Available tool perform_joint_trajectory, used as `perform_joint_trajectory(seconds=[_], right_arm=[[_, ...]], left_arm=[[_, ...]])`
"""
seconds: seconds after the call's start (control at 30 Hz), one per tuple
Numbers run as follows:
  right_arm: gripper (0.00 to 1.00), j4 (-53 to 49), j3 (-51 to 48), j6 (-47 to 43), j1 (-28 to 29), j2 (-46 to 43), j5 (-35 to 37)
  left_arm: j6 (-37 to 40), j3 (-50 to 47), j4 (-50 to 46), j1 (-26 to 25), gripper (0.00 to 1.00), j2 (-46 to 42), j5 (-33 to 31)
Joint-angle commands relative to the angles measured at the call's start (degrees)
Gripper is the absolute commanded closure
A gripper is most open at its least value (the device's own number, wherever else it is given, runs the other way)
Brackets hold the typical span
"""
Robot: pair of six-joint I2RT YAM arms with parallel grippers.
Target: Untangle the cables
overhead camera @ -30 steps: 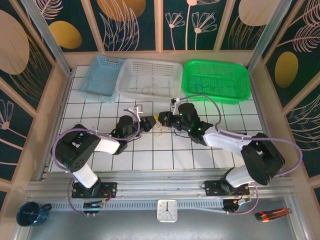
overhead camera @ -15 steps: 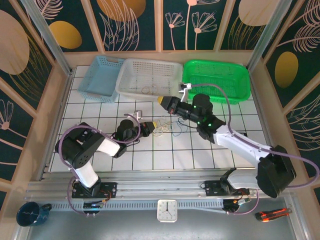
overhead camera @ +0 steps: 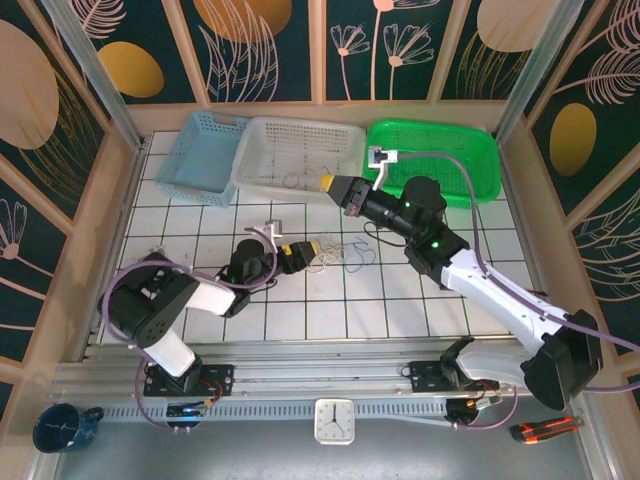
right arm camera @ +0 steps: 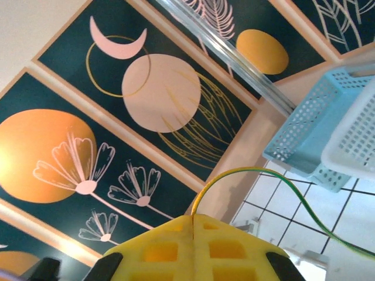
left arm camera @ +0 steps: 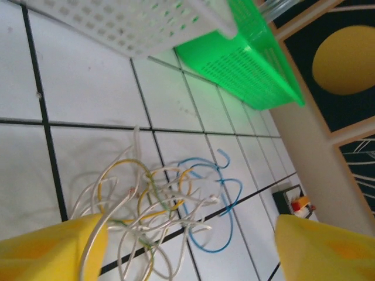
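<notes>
The cables (left arm camera: 153, 202) lie as a loose tangle of white, yellow and green strands on the white tiles, with a blue cable (left arm camera: 225, 202) looped along its right side. My left gripper (left arm camera: 187, 253) is open and low over the tiles, its yellow pads (left arm camera: 50, 249) set wide on either side of the tangle's near end. One white strand crosses the left pad. From above, the tangle (overhead camera: 338, 256) sits just ahead of the left gripper (overhead camera: 312, 248). My right gripper (overhead camera: 328, 183) is raised near the white basket, shut on a yellow-green cable (right arm camera: 258, 171) that arcs away from its pads (right arm camera: 170, 246).
Three baskets line the back: blue (overhead camera: 196, 160), white (overhead camera: 262, 165) with thin wire loops inside, and green (overhead camera: 480, 170). The green basket (left arm camera: 246, 64) lies beyond the tangle in the left wrist view. Wooden walls enclose the table.
The left gripper has opened beside the tangle. The right gripper has lifted and swung back toward the white basket, drawing the yellow-green cable away from the tangle.
</notes>
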Motion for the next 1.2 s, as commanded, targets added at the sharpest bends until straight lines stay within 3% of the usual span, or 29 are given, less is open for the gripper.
perform_joint_trajectory(seconds=[0.0,0.37,0.67,0.77,0.83,1.0,1.17], right_arm=[[1.00,-1.79,3.41,-2.80,-1.98,2.70,1.13],[1.00,-8.69,20.65,-6.33,-8.79,24.34,-0.14],[0.99,-16.68,40.13,-8.05,-10.45,46.13,0.33],[0.68,-20.07,46.63,-8.44,-10.85,52.29,-0.07],[0.57,-22.14,50.30,-9.14,-10.95,54.77,-0.22],[0.55,-23.10,51.65,-9.88,-10.97,53.97,-0.69],[0.55,-17.94,42.09,-8.39,-10.59,46.69,-2.18]], left_arm=[[2.59,-1.44,-4.98,-0.29,0.01,-6.35,-3.38],[4.12,-5.72,-23.12,-0.12,0.01,-28.44,-16.08],[6.50,-5.13,-28.17,1.61,0.01,-37.49,-19.43],[5.91,-4.78,-28.73,3.56,0.01,-37.48,-18.60],[5.24,-4.54,-28.68,5.27,0.01,-36.68,-17.16],[5.05,-2.54,-27.63,7.75,0.01,-32.67,-13.43],[4.71,-1.09,-25.87,8.17,0.01,-29.77,-11.42]])
